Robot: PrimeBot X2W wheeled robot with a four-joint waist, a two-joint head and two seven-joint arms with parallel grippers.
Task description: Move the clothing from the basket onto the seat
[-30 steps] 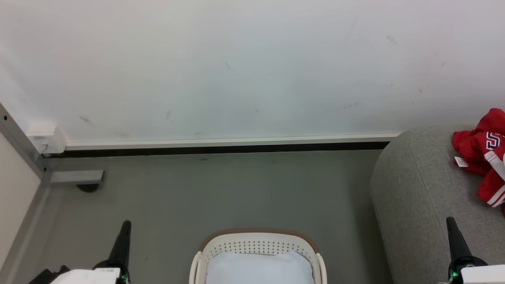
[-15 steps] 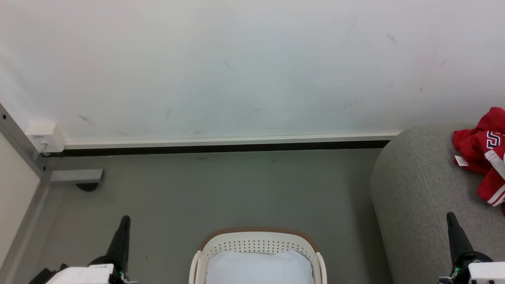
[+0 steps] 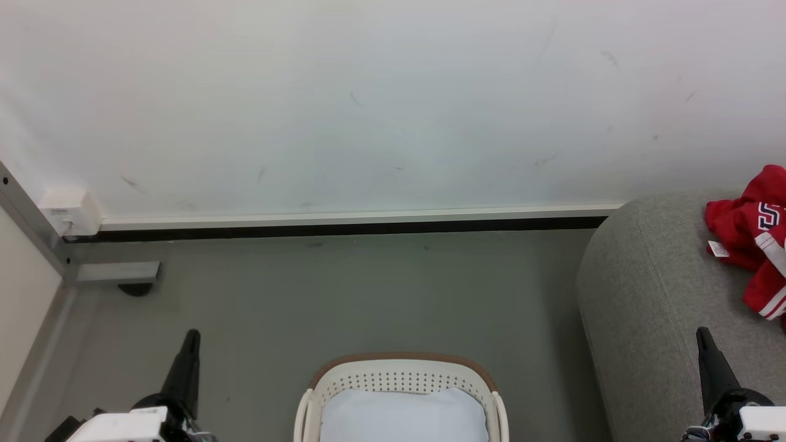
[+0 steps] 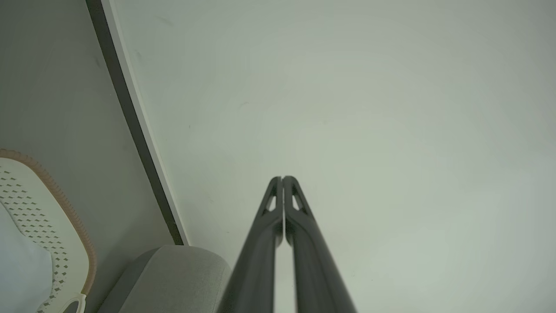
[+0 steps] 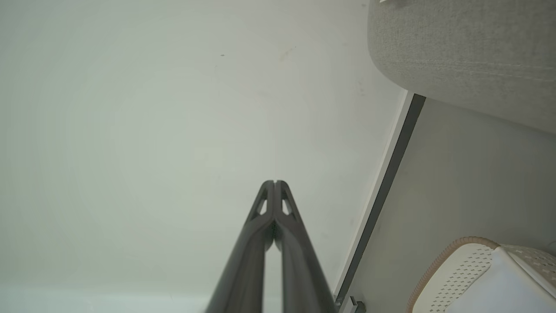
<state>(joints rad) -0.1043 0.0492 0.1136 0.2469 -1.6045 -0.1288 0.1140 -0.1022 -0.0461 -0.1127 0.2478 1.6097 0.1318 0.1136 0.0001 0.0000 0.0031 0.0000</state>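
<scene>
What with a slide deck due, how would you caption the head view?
Red clothing on the grey seat; basket holding a pale pad; left gripper and right gripper shut, empty.

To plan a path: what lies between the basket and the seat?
Bare grey floor separates the basket and the seat; the head view shows it.

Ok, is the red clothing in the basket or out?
Out: the red jersey lies crumpled on the grey seat; the basket, where visible, holds a pale pad.

Cut-off white lettering (image 3: 769, 216) on the clothing (image 3: 746, 240), nothing legible.
</scene>
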